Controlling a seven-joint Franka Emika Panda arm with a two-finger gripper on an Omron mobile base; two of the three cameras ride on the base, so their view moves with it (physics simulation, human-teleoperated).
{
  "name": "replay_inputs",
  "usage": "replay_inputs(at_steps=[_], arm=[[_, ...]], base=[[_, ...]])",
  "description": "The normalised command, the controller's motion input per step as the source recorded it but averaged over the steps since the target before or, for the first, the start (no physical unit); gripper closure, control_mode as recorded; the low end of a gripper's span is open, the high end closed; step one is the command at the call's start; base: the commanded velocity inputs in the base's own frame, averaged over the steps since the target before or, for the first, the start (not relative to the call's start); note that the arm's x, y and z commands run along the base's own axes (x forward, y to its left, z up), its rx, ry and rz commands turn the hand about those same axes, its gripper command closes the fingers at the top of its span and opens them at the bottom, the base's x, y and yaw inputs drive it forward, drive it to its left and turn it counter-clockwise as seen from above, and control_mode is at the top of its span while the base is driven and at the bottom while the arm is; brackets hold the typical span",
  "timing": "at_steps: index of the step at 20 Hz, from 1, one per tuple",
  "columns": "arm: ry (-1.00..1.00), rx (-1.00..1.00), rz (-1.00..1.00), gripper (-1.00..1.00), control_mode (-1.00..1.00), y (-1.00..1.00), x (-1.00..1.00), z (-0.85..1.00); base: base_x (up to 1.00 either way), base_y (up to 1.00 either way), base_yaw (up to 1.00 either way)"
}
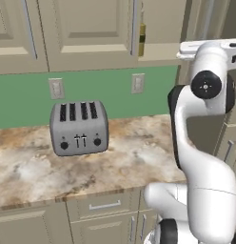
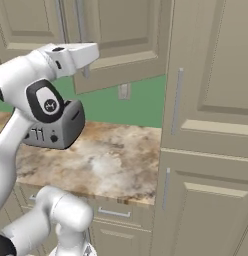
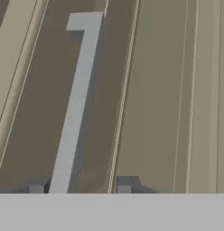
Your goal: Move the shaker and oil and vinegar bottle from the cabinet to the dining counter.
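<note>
Plainly the risk is at the handle [image 3: 77, 99]: the hand [image 3: 80, 185] is spread around the silver bar, the left fingertip [image 3: 36, 186] right against it and the right fingertip well off it, so nothing is pinched. If the hand pulls like this, I judge the bar could slide out between the tips, or the loose side could knock the cabinet [image 1: 86, 28] door and swing it unevenly.

Left of the hand and below it, a grey toaster [image 1: 79, 127] stands on the marbled tabletop [image 1: 139, 157] — low enough to be out of the door's sweep. Just left of the hand, a sliver of the oil and vinegar bottle [image 1: 142, 40] shows in the narrow gap at the door's edge, inside the cabinet. I cannot tell where the shaker is.

Right of the hand, a tall cupboard [image 2: 211, 100] front stands close — the tightest side. A door opening that way, or the elbow swinging wide, could strike it. Open room lies back toward the base and down over the tabletop.
</note>
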Motion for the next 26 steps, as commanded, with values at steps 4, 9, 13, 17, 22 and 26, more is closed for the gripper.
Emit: replay_inputs(at_steps=[4,9,13,17,22,26], arm=[[0.0,0.0,-0.08,-1.0,-1.0,-0.31,-0.52,-0.03],[-0.12,-0.02,0.02,-1.0,-1.0,0.31,-0.98,-0.13],[-0.01,-0.14,0.0,-1.0,-1.0,0.94,-0.67,-0.03],[0.0,-0.17,0.0,-1.0,-1.0,1.0,-0.48,0.0],[0.01,-0.18,0.0,-1.0,-1.0,1.0,-0.5,0.0],[0.16,-0.24,-0.08,-1.0,-1.0,1.0,0.02,0.0]], base=[[0.0,0.0,0.0],[0.0,0.0,0.0],[0.0,0.0,0.0],[0.0,0.0,0.0],[0.0,0.0,0.0],[0.0,0.0,0.0]])
